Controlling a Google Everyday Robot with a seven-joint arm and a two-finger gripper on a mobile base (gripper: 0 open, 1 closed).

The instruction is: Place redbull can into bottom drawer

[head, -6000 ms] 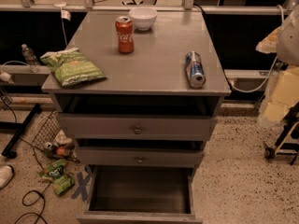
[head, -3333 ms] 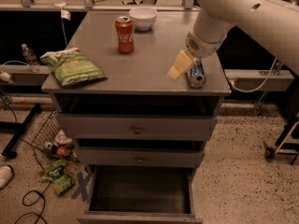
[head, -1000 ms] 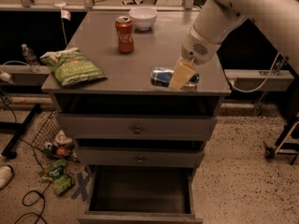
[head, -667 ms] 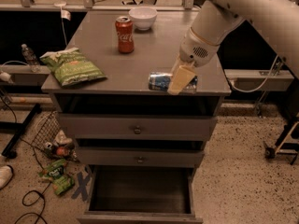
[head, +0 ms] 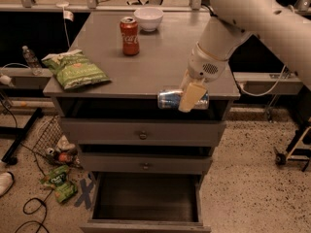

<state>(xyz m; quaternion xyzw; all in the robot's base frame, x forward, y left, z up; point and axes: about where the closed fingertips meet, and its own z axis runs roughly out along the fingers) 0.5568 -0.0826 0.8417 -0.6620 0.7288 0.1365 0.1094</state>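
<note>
The redbull can, blue and silver, lies on its side in the grip of my gripper. It hangs just past the front edge of the cabinet top, right of centre. The white arm comes down from the upper right. One cream fingertip covers the can's middle. The bottom drawer stands pulled out at floor level, directly below, with a dark interior showing nothing inside.
On the grey cabinet top stand a red cola can, a white bowl and a green chip bag. Two shallower drawers with knobs are slightly open. Clutter and a wire basket lie on the floor at left.
My gripper took the can from the right side of the cabinet top, turned it sideways and carried it forward and left to the front edge.
</note>
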